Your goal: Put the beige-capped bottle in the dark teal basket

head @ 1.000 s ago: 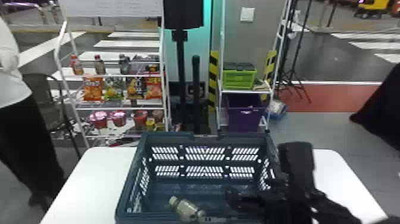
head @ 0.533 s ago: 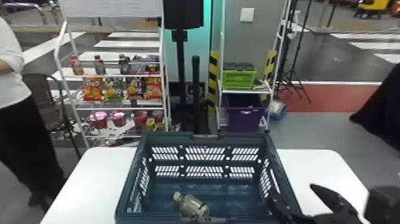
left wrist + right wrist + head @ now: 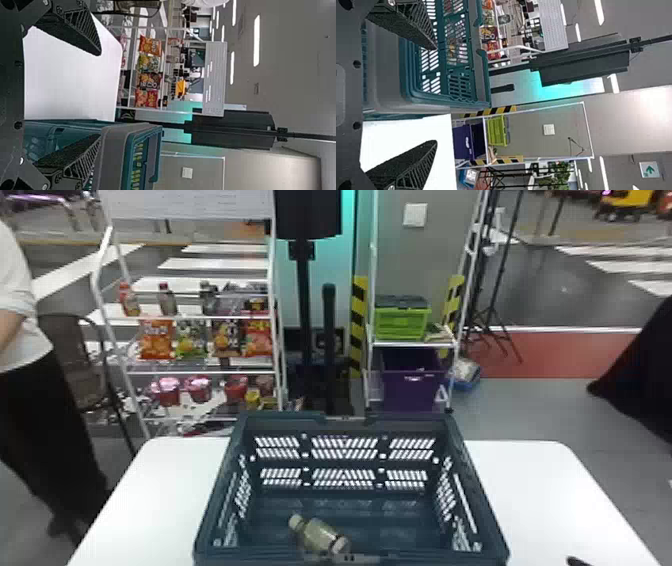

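A white rack [image 3: 200,318] of snacks stands beyond the table [image 3: 540,490].

I count one dark teal basket [image 3: 280,421] on one white counter [image 3: 550,490], and one beige-capped bottle [image 3: 317,535] inside it. There is one left pincer [image 3: 98,95] and one right pincer [image 3: 577,561], with two fingers each. Behind, I see two white racks [image 3: 412,344]. The left-hand one has four snack bags [image 3: 156,340], three drink bottles [image 3: 167,302] and at least three reddish cups [image 3: 199,389]; the smaller yellow ones are too blurred to count. The other has one green crate [image 3: 402,324] and one purple bin [image 3: 410,390]. Two striped strips [image 3: 358,330], one wall switch [image 3: 415,215] and one chair [image 3: 82,355] complete my count.
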`<state>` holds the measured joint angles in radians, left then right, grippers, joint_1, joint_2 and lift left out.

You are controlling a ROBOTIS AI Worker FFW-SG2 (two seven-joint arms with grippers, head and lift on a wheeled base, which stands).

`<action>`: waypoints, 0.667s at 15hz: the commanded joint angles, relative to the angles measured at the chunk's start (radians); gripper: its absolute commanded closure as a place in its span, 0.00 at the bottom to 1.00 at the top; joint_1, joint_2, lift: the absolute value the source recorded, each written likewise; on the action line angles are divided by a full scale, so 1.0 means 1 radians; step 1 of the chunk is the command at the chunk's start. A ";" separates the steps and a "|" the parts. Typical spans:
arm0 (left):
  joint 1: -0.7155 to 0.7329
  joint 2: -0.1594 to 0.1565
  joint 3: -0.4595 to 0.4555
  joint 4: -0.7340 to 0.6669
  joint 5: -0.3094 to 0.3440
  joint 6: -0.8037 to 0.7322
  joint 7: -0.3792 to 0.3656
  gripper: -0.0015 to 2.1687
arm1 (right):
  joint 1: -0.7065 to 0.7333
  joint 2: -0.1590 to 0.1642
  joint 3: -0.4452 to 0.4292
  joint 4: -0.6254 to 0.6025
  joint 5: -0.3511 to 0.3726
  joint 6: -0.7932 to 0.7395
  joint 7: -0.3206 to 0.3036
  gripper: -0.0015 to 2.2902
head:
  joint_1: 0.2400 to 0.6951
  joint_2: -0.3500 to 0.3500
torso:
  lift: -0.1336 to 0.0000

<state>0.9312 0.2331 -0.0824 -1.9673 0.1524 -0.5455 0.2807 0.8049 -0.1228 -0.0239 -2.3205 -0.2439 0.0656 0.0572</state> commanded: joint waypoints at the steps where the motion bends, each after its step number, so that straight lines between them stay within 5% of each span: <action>1: 0.005 0.000 -0.002 -0.005 -0.004 0.002 0.000 0.07 | 0.043 0.003 -0.005 0.046 0.005 -0.094 0.004 0.02 | 0.57 0.50 | 1.00; 10: 0.023 0.005 -0.003 -0.022 -0.016 0.002 0.000 0.07 | 0.134 0.037 -0.025 0.155 0.034 -0.352 0.061 0.02 | 0.57 0.50 | 1.00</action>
<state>0.9504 0.2370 -0.0860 -1.9874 0.1394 -0.5432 0.2807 0.9270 -0.0986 -0.0417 -2.1812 -0.2107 -0.2448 0.1097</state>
